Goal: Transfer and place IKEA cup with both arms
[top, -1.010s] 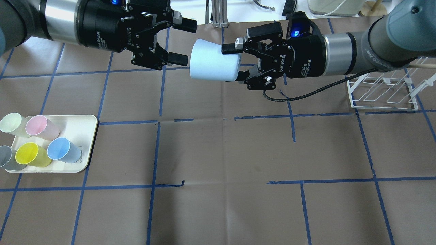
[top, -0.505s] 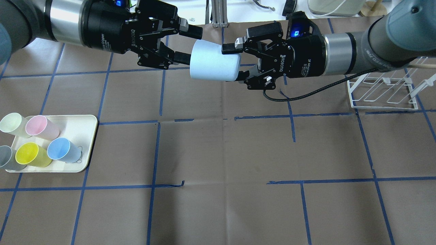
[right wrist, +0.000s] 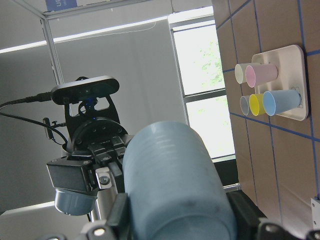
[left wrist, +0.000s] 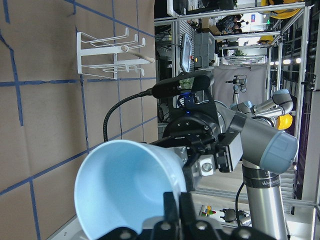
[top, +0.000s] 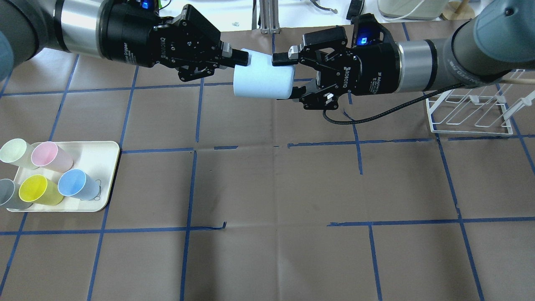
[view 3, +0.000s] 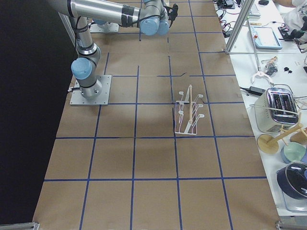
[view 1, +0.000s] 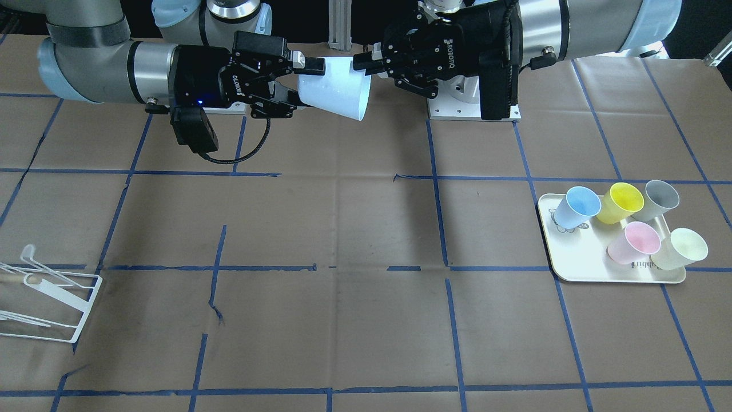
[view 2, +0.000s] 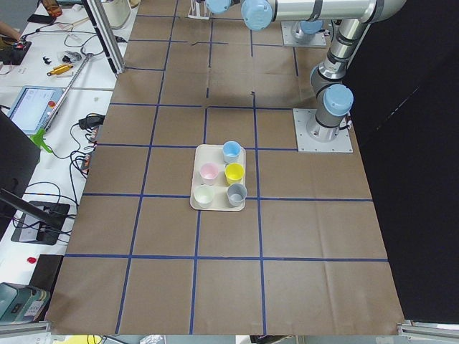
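A brown paper-covered table (top: 267, 188) marked with a blue tape grid fills the overhead view. My left arm (top: 79, 25) and my right arm (top: 422, 65) reach toward each other above its far side. A white wire rack (top: 468, 113) stands by my right arm, and a cream tray (top: 100, 159) sits near my left. The IKEA cup (top: 261, 77) lies sideways in the air between my grippers, well above the table, its rim toward my left. My right gripper (top: 288, 75) clamps the cup's base end from both sides. My left gripper (top: 240, 58) has its fingers drawn together, pinching the rim wall. The tray holds five upright cups: blue cup (top: 77, 184), yellow cup (top: 39, 190), pink cup (top: 51, 156), pale green cup (top: 16, 152), grey cup (top: 8, 194)
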Controlling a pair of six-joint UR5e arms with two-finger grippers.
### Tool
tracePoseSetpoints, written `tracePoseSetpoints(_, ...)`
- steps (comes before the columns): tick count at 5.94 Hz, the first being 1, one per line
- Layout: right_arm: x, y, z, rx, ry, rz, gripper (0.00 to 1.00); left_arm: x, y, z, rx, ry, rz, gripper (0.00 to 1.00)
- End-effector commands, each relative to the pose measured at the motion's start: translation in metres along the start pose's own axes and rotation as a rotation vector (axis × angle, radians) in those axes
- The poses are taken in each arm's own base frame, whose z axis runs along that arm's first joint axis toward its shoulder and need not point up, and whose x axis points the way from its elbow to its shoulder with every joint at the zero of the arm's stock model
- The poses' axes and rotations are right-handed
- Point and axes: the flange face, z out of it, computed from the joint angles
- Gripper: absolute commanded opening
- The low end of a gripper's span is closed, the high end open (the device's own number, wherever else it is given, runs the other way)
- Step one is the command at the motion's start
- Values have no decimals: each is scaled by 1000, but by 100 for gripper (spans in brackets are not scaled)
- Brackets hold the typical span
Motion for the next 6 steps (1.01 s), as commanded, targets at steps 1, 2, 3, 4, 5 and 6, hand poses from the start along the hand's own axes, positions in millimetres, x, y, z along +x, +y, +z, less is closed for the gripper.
tracePoseSetpoints(1, 0, -1, -1, 7, -4, -1, 48, 0, -1, 0, 2, 1, 3, 0)
tracePoseSetpoints(2, -4, -2, -2, 14, -6, 12, 99, 0, -1, 0, 3, 1, 6, 0)
tracePoseSetpoints(3, -6, -2, -3, 5, 2, 15, 100, -1, -4, 0, 4, 0, 9, 0)
tracePoseSetpoints(4, -5, -4, -5, 7, 4, 14, 100, 0, -3, 0, 5, 0, 10, 0)
tracePoseSetpoints(5, -3, -9, -25, 27, 11, 16, 100, -1, -3, 0, 4, -3, 10, 0)
tracePoseSetpoints(6, 3, -12, -78, 13, 83, 3, 100, 1, -1, -1, 2, -9, 11, 0)
